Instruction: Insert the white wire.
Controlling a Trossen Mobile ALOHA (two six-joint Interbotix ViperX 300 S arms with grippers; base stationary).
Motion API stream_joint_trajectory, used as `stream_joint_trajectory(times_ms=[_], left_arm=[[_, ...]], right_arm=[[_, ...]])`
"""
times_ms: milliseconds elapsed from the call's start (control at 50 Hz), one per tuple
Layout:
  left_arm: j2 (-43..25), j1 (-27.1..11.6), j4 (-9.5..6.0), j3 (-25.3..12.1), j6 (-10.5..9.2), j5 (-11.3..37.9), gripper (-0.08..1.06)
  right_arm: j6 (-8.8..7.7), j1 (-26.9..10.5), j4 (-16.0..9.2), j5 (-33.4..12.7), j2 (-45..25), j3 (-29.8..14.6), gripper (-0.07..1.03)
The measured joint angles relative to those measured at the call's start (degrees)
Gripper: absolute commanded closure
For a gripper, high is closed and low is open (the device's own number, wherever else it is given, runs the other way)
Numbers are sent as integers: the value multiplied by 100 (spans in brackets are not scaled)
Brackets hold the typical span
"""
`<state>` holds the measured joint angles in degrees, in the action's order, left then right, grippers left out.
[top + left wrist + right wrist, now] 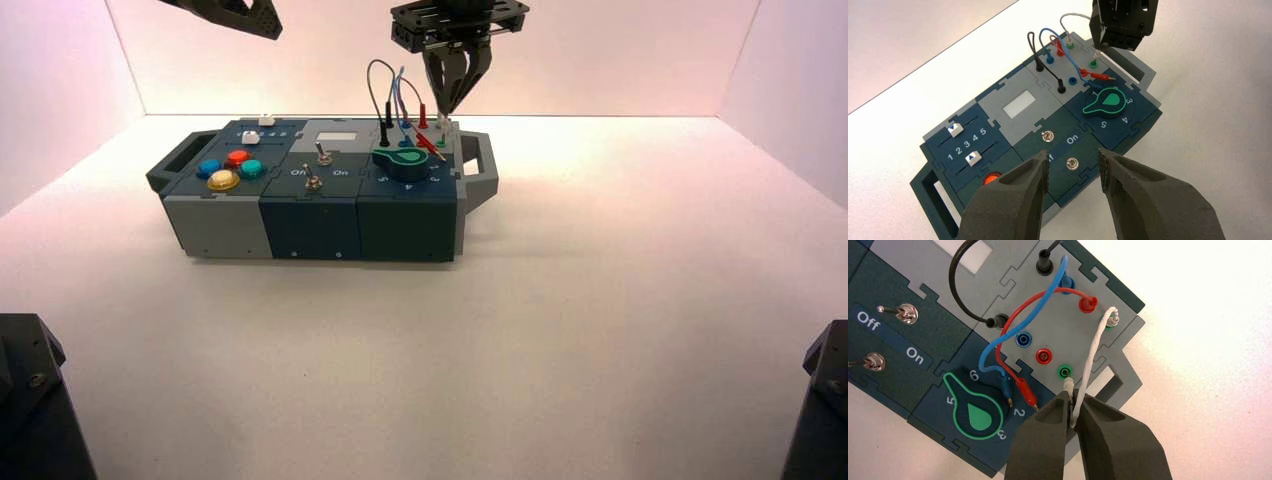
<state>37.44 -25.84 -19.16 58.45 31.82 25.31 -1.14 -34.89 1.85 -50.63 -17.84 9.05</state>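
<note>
The white wire's plug (pixel 1068 386) is clenched in the right gripper's fingers (pixel 1050 425) at the green socket (pixel 1064 371); its other plug (pixel 1113 320) is seated; "Off" and "On" are printed beside metal toggle switches (pixel 907 313); the left gripper (pixel 1073 165) is held open over the box (pixel 1013 105)

pale, smooth tabletop (pixel 600 300), box (pixel 310 215) of grey and dark blue-green panels lying on it, perhaps slightly turned
</note>
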Motion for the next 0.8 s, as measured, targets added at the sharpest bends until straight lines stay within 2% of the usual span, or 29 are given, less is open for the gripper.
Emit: stream_joint_trajectory(times_ms=[360, 800], left_arm=[[18, 0, 9, 18, 0, 0, 44], [18, 0, 18, 18, 0, 0, 44]], right_arm=[[0, -9, -88, -132, -62, -202, 98], [0, -18, -88, -246, -62, -202, 98]])
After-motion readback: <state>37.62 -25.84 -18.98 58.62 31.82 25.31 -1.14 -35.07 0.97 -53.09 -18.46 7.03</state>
